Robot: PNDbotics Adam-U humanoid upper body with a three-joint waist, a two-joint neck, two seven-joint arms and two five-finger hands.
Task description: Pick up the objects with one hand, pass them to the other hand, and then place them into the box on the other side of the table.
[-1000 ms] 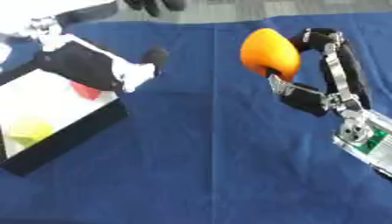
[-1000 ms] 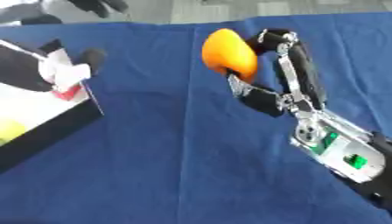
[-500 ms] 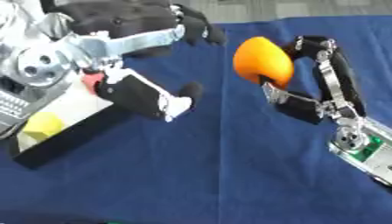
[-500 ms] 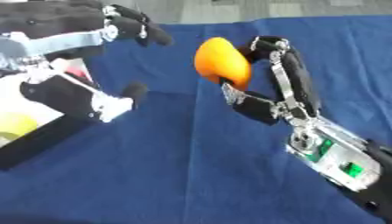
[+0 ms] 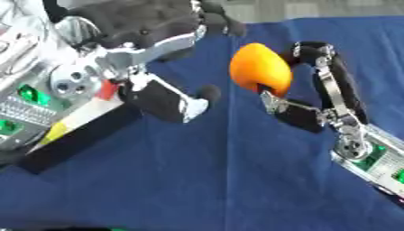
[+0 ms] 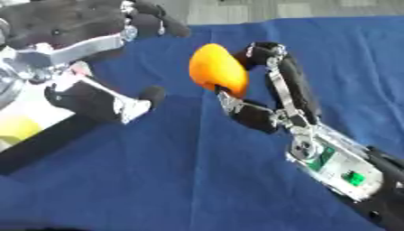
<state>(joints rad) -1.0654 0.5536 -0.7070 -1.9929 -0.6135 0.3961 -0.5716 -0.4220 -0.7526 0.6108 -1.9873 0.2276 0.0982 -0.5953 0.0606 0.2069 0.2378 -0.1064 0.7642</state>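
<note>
An orange fruit [image 5: 259,69] is held up above the blue tablecloth by my right hand [image 5: 315,97], whose fingers and thumb curl round it. My left hand [image 5: 154,58] is raised just to the left of the fruit, fingers spread and open, a small gap from it. The upper fingers [image 6: 154,20] reach over toward the fruit and the thumb [image 6: 118,101] lies below. The box [image 6: 35,135] sits at the left edge, mostly hidden behind my left arm; a yellow thing [image 6: 16,127] and a bit of red [image 5: 107,89] show in it.
The blue cloth [image 5: 205,180] covers the table and stretches bare across the lower middle. The box's dark wall [image 5: 75,142] runs diagonally at the left. A grey floor strip shows beyond the far table edge.
My left hand has come down from over the box and moved right toward the fruit, now filling the upper left. The right hand with the fruit has shifted slightly left.
</note>
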